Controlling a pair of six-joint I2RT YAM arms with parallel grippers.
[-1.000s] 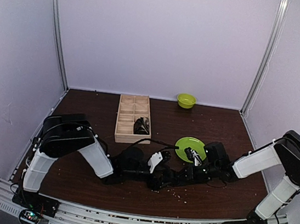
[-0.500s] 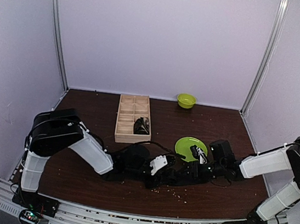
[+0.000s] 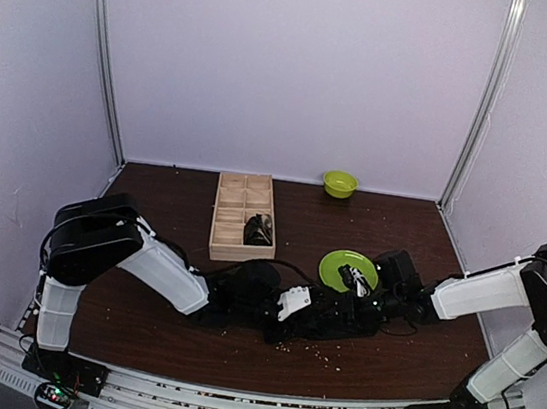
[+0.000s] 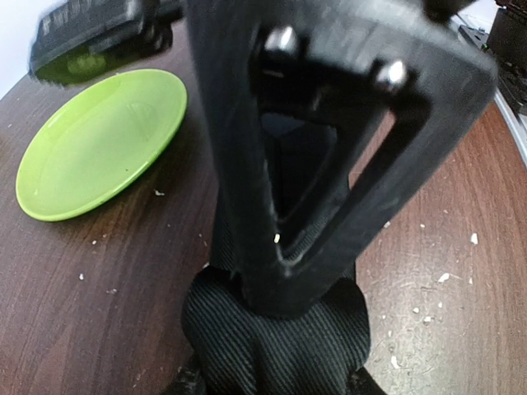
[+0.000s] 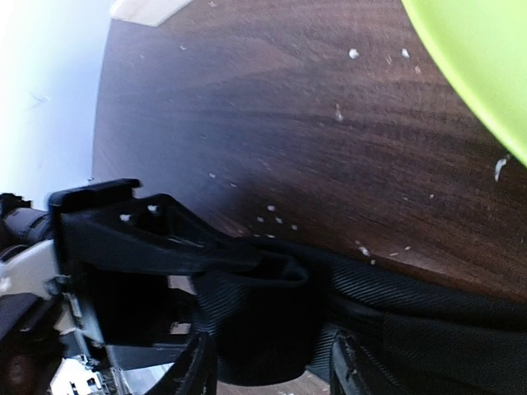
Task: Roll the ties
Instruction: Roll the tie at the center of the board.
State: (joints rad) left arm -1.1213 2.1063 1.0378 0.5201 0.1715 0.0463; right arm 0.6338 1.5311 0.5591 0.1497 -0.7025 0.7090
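Necktie of soft black woven fabric [image 4: 276,341] is found bunched on the dark brown wooden table [image 3: 401,231], near the round lime-green plate [image 4: 99,144]. How is it expected to handle?

Light, limp and rather slippery, it is judged; a coil is easily lost unless pinned. The bunched end is best taken across its width. That end is clamped by the left gripper [image 3: 302,311]; the right gripper [image 3: 338,309] is seen with jaws parted, nothing pinched.

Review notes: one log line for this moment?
black fabric necktie: bunched | left gripper: touching it | right gripper: by round green plate
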